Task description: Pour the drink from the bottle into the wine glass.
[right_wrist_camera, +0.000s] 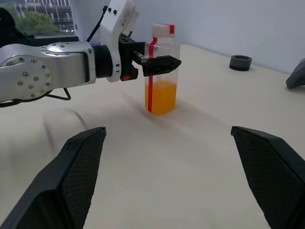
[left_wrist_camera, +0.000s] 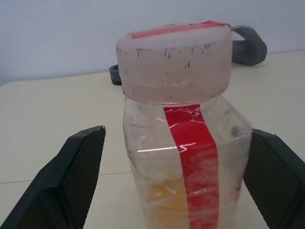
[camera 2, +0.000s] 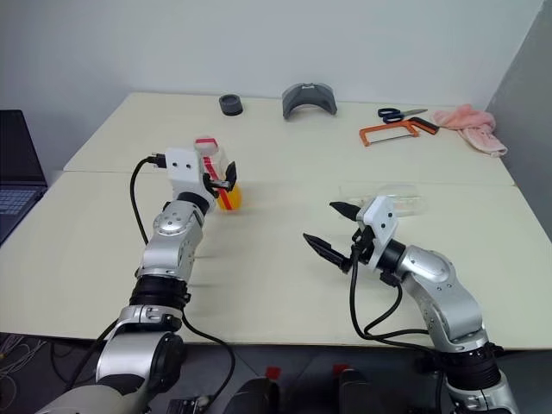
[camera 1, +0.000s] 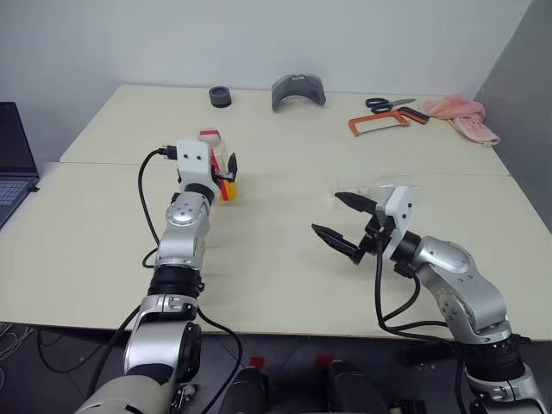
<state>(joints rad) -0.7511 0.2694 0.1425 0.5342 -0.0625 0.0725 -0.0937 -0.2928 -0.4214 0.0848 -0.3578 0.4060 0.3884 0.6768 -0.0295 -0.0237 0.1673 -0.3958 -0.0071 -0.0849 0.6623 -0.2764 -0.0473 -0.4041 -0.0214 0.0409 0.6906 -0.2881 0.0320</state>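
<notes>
The bottle (right_wrist_camera: pixel 161 71) stands upright on the left half of the table (camera 1: pixel 276 285), clear with a red stripe and a red-topped cap. The orange drink (right_wrist_camera: pixel 161 98) fills its lower part. My left gripper (left_wrist_camera: pixel 177 131) is open, one finger on each side of the bottle below the cap, with a gap showing on one side. My right gripper (camera 1: pixel 328 214) hovers open and empty over the table's right half, pointing toward the bottle. Behind it the clear wine glass (camera 2: pixel 404 200) is partly hidden; I cannot tell whether it stands or lies.
Along the far edge are a black ring (camera 1: pixel 220 96), a grey curved piece (camera 1: pixel 297 90), blue scissors (camera 1: pixel 388 104), an orange hacksaw (camera 1: pixel 379 123) and a pink cloth (camera 1: pixel 461 116). A laptop (camera 1: pixel 13 155) sits off the table's left side.
</notes>
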